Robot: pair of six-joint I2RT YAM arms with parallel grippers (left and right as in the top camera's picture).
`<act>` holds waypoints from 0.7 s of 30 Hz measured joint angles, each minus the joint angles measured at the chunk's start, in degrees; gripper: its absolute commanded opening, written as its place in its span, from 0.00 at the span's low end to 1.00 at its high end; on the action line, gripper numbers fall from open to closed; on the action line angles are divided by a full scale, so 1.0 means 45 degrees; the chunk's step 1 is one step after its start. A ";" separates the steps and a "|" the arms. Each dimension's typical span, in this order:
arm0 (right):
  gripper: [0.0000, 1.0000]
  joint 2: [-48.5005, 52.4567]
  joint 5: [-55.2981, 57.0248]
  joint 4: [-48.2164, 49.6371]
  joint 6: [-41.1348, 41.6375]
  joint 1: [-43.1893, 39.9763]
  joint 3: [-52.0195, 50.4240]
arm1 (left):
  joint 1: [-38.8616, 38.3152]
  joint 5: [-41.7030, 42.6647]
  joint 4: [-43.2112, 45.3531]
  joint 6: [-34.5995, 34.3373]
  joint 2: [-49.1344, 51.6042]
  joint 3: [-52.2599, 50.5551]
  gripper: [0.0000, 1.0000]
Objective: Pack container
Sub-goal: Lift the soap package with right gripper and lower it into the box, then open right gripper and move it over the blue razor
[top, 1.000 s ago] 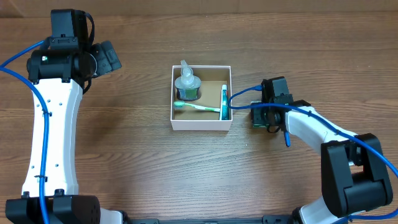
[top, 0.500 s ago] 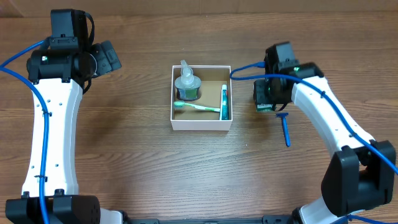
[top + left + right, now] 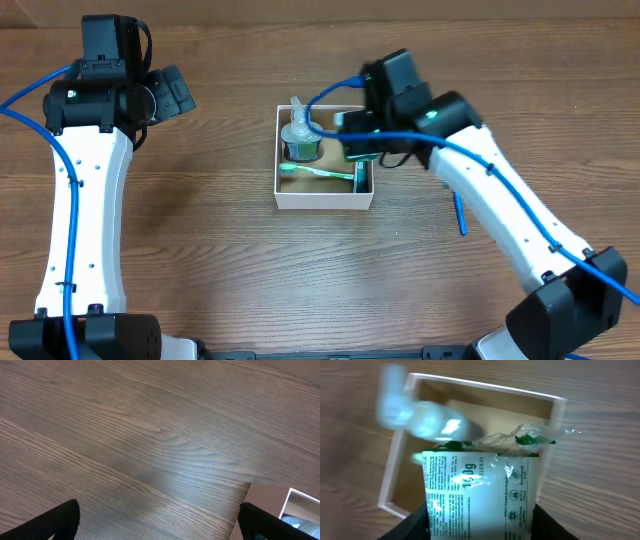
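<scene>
The container [image 3: 322, 198] is a square white box with a brown inside, at the table's middle. In it lie a clear bottle [image 3: 300, 134], a green toothbrush [image 3: 318, 172] and a teal tube [image 3: 360, 166]. My right gripper [image 3: 362, 148] hangs over the box's right side, shut on a green and white packet [image 3: 480, 492]. The right wrist view shows the packet above the container [image 3: 555, 420] with the blurred bottle [image 3: 415, 415] behind. My left gripper [image 3: 175, 92] is open and empty at the far left; its wrist view shows a box corner [image 3: 272, 500].
A blue razor [image 3: 459, 212] lies on the wooden table to the right of the box. The right arm reaches across from the lower right. The left arm stands along the left side.
My right gripper has lifted the packet from the table right of the box and carried it left over the box's right side. The razor stayed. The left arm has not moved.
</scene>
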 measured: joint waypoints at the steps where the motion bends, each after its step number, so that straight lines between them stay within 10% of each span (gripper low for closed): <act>1: 0.40 0.0000 0.0000 0.0204 0.0063 0.0238 0.0000 | 0.0000 0.0000 0.0000 0.0000 0.0000 0.0000 1.00; 5: 0.64 0.0097 -0.0005 0.0588 0.0369 0.0665 -0.0005 | 0.0000 0.0000 -0.0005 0.0000 0.0000 0.0000 1.00; 8: 1.00 0.0330 0.0063 0.0607 0.0680 0.0636 -0.0005 | 0.0000 0.0000 0.0000 0.0000 0.0000 0.0000 1.00; 21: 1.00 0.0544 0.3118 -0.2380 0.1549 0.0486 -0.0024 | 0.0000 0.0000 -0.0005 0.0000 0.0000 0.0000 1.00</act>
